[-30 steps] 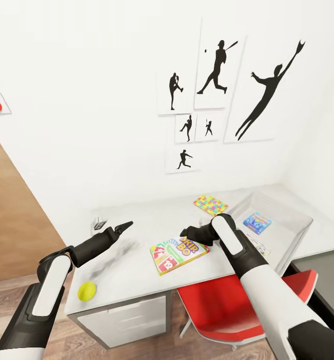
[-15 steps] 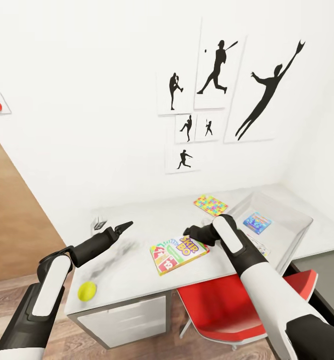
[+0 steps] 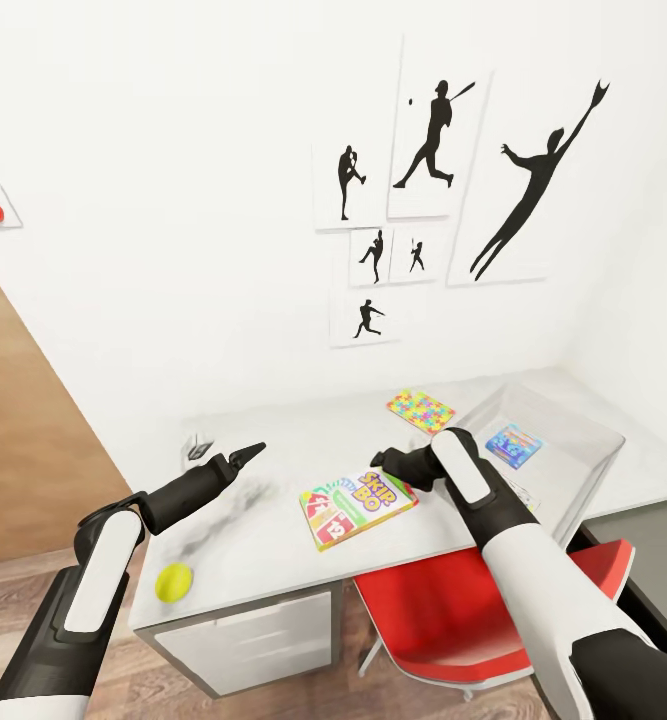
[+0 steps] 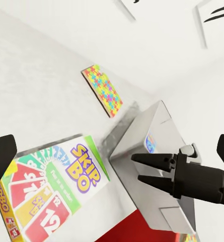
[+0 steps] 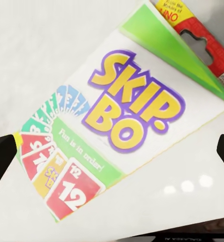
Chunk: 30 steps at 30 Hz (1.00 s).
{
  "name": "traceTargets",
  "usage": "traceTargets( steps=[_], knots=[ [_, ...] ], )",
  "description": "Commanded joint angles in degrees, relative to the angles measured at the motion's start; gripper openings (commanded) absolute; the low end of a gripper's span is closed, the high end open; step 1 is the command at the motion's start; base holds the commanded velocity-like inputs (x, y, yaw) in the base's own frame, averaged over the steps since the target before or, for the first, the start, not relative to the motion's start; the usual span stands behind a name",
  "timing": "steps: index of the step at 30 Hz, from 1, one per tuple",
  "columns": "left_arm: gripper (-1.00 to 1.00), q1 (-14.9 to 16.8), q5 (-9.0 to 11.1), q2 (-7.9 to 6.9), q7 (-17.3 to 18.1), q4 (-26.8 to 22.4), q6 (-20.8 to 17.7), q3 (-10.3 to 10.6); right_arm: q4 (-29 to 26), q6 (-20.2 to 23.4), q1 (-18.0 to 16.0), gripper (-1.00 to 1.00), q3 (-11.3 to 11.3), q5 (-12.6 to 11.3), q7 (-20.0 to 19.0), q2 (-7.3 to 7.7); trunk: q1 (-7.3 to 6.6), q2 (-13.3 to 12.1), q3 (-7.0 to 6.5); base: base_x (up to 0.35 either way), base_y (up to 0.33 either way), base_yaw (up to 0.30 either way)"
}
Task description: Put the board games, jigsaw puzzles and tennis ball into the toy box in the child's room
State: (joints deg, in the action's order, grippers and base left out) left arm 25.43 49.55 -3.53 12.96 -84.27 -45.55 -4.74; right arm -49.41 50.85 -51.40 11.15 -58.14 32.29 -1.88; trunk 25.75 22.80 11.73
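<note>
The Skip-Bo board game point(image 3: 358, 505) lies flat on the table point(image 3: 263, 520), near its front edge. My right gripper point(image 3: 378, 458) hovers open just above the game's far right corner, and its fingertips point(image 5: 1, 156) stand wide apart over the printed lid point(image 5: 127, 121). My left gripper point(image 3: 248, 453) is open above bare table to the left. The tennis ball point(image 3: 174, 580) rests at the front left corner. One jigsaw puzzle point(image 3: 420, 410) lies near the wall. The toy box point(image 3: 593, 465) on the right holds a small blue board game point(image 3: 513, 443). A second patterned sheet point(image 3: 521, 492) peeks out beside my right forearm.
A red-seated chair point(image 3: 443, 620) is tucked under the table's front. The lower dark cabinet section point(image 3: 653, 540) adjoins on the right. Baseball silhouette pictures point(image 3: 433, 140) hang on the white wall behind. In the left wrist view I see the Skip-Bo box point(image 4: 51, 186), the jigsaw puzzle point(image 4: 102, 89) and the right gripper point(image 4: 137, 168).
My right gripper has drifted slightly right and away from the Skip-Bo box. The box, the ball and the left arm have stayed put.
</note>
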Motion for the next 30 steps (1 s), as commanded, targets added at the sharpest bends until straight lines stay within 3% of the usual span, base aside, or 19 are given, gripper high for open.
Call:
traceTargets(
  steps=[1, 30],
  knots=[
    [1.00, 0.1, -0.1, 0.01, 0.2, 0.0, -0.3, -0.1, 0.0, 0.0, -0.1, 1.00, -0.1, -0.6, 0.6, 0.00, 0.03, 0.1, 0.13, 0.000, 0.000, 0.000],
    [1.00, 0.1, -0.2, 0.01, 0.2, 0.0, -0.3, -0.1, 0.0, 0.0, -0.1, 1.00, -1.1, -0.7, 0.6, 0.21, 0.03, 0.1, 2.23, 0.000, 0.000, 0.000]
  ],
)
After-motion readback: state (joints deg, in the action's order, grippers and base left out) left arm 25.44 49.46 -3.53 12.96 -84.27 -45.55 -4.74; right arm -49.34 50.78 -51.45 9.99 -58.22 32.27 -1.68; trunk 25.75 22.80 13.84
